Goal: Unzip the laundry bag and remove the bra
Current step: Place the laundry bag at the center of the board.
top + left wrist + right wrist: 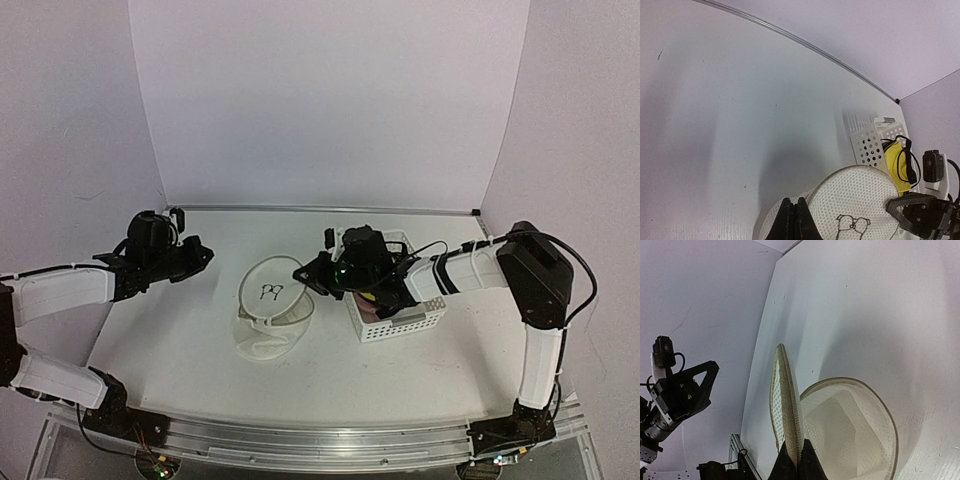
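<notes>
The laundry bag stands at the table's middle, its mouth open. Its round lid with the black mark is lifted on edge. My right gripper is shut on the lid's wire rim; in the right wrist view the fingers pinch the lid, and the bag's inside shows only white mesh. The yellow bra with black straps lies in the white basket. My left gripper is shut and empty, in the air left of the bag; its fingertips show over the bag's side.
The white lattice basket stands right of the bag, under my right forearm. The back wall's edge runs behind. The left arm shows in the right wrist view.
</notes>
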